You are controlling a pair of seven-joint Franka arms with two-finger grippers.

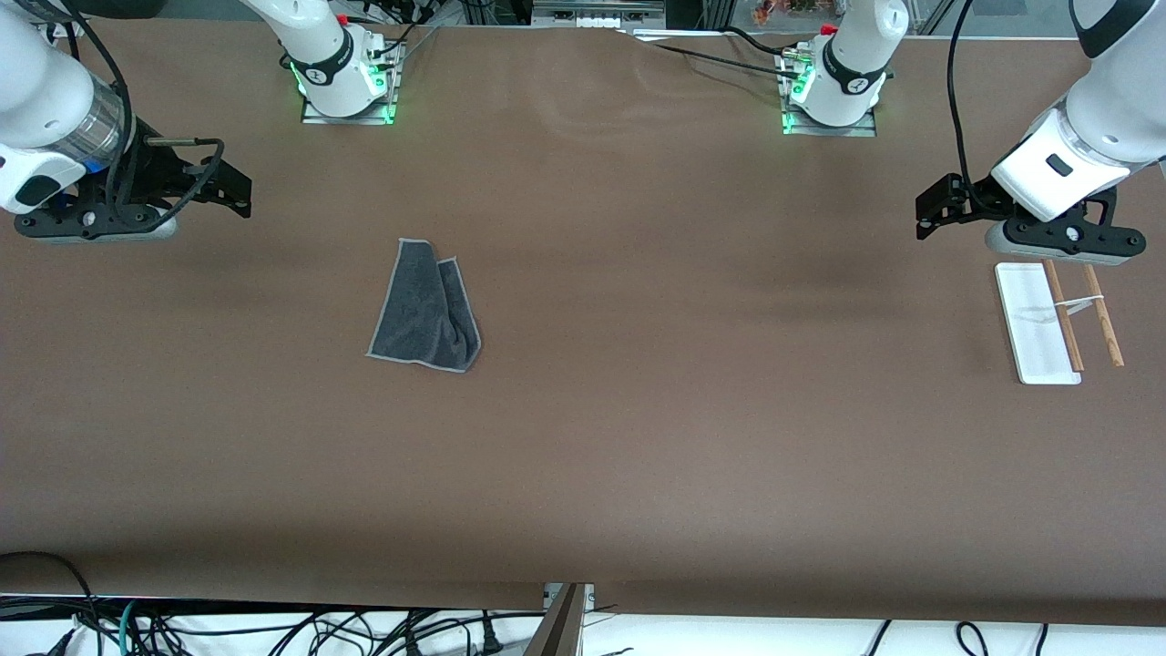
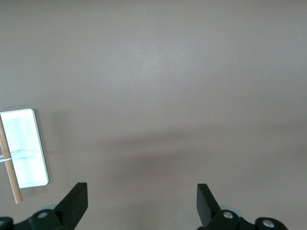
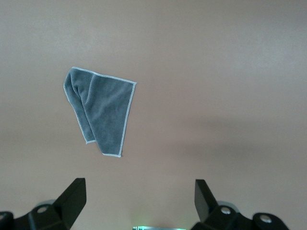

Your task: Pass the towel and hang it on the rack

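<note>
The towel (image 1: pixel 426 308) lies crumpled flat on the brown table toward the right arm's end, dark grey face up with pale edging; no red face shows. It also shows in the right wrist view (image 3: pixel 103 110). The rack (image 1: pixel 1034 323) stands toward the left arm's end, a white base with two thin wooden rods (image 1: pixel 1063 314); part of it shows in the left wrist view (image 2: pixel 24 146). My right gripper (image 1: pixel 241 193) (image 3: pixel 140 199) is open and empty in the air, apart from the towel. My left gripper (image 1: pixel 925 217) is open and empty in the air beside the rack (image 2: pixel 142 201).
The two arm bases (image 1: pixel 346 87) stand along the table's edge farthest from the front camera. Cables (image 1: pixel 273 629) hang below the table's near edge. Bare brown tabletop (image 1: pixel 692 364) lies between towel and rack.
</note>
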